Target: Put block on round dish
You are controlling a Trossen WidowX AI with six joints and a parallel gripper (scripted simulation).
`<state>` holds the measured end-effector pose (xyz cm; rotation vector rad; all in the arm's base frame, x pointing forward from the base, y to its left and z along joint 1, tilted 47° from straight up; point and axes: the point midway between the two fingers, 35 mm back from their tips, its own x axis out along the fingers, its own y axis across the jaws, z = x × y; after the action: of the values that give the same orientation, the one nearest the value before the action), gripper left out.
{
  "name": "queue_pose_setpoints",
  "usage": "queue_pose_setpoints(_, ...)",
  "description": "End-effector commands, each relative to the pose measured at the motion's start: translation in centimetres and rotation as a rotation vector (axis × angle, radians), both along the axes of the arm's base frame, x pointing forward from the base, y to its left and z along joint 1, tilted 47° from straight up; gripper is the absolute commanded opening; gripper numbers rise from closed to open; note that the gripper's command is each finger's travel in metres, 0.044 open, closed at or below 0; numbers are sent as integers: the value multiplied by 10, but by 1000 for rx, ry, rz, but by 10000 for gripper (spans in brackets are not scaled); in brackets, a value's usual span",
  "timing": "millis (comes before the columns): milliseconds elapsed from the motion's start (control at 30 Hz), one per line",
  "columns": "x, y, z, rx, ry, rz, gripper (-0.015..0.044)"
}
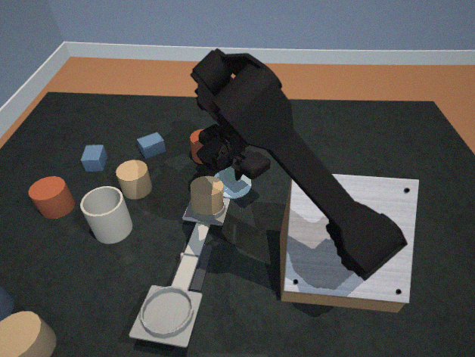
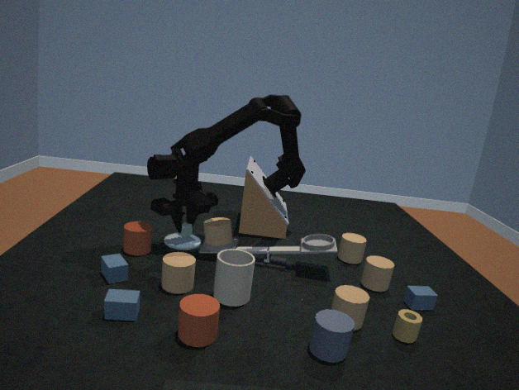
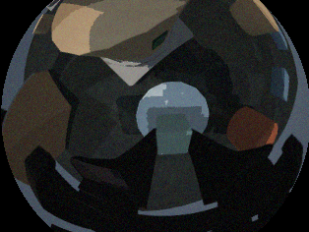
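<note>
The gripper (image 2: pixel 184 228) is hanging directly over the round dish (image 2: pixel 181 242), its fingers clamped on the small pale teal block (image 2: pixel 186 229). In the exterior view the block is sitting just above the dish's surface; whether it is touching is hard to tell from here. The wrist view is showing the block (image 3: pixel 171 133) between the dark fingers with the pale dish (image 3: pixel 171 99) right beneath it.

Just beside the dish, toward the arm's wedge-shaped base (image 2: pixel 262 209), the tan cup (image 2: pixel 217 230) is standing upside down on the near end of the balance (image 2: pixel 268 249), whose beam is running away from the dish to a pad carrying a bare grey ring (image 2: pixel 318 241). The grey cup (image 2: pixel 234 277) is standing upright and open on the dark mat (image 2: pixel 259 356), well apart from the dish, on the camera's side of the balance. An orange cylinder (image 2: pixel 137 237) is standing near the dish on the side away from the tan cup.
</note>
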<state>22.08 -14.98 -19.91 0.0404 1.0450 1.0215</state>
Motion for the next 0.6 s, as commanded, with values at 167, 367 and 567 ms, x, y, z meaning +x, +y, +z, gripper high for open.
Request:
queue_pose_setpoints(167,3,4,-6,-7,-7,-12,0)
queue_pose_setpoints(367,4,11,-13,-7,-7,-12,0)
queue_pose_setpoints(567,3,10,-12,-6,-6,-5,105)
